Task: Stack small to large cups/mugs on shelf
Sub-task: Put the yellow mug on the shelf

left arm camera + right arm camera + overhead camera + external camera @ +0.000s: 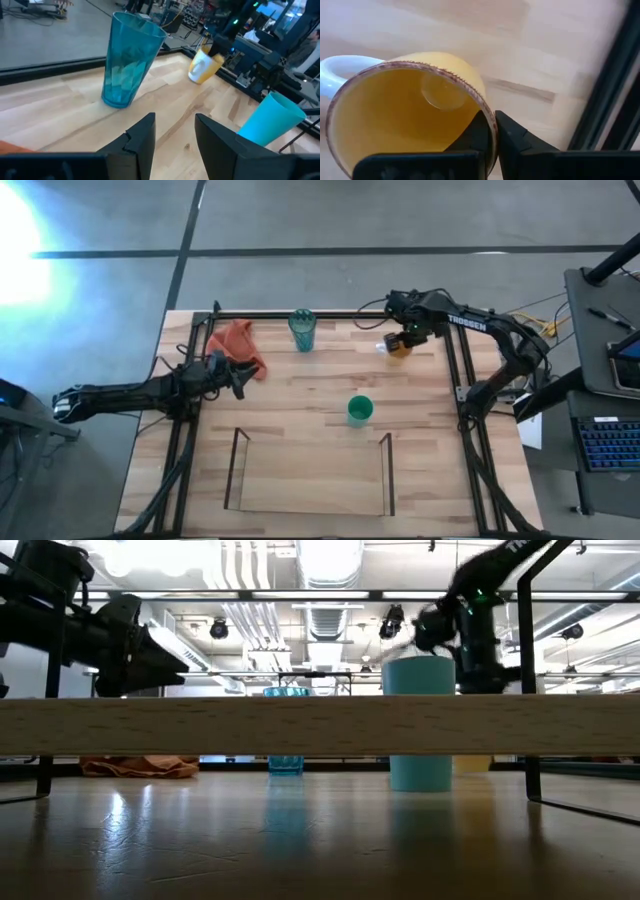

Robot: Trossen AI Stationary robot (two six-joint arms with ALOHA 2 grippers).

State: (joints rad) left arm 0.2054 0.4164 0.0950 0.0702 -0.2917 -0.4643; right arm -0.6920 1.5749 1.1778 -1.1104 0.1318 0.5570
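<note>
The orange mug [399, 347] with a white handle [332, 70] is at the table's far right, and my right gripper [408, 337] is shut on it. The ribbed teal tumbler [302, 330] stands upright at the far middle, and the small green cup [360, 411] stands upright at mid-table. The wooden shelf [236, 470] sits at the near edge. My left gripper [236, 376] is open and empty at the left, near the red-orange cloth, and faces the tumbler [130, 60]. My right gripper pinches the mug's rim [490, 131] on the side opposite the handle, one finger inside the mug and one outside. The fingers come from above, slanting down. The mug is tilted [205, 67]. I cannot tell whether its base is clear of the table.
A red-orange cloth [237, 343] lies at the far left beside my left gripper. A black metal frame [452, 370] runs along the table's edges, close to the mug. Bare wood lies between the green cup and the shelf.
</note>
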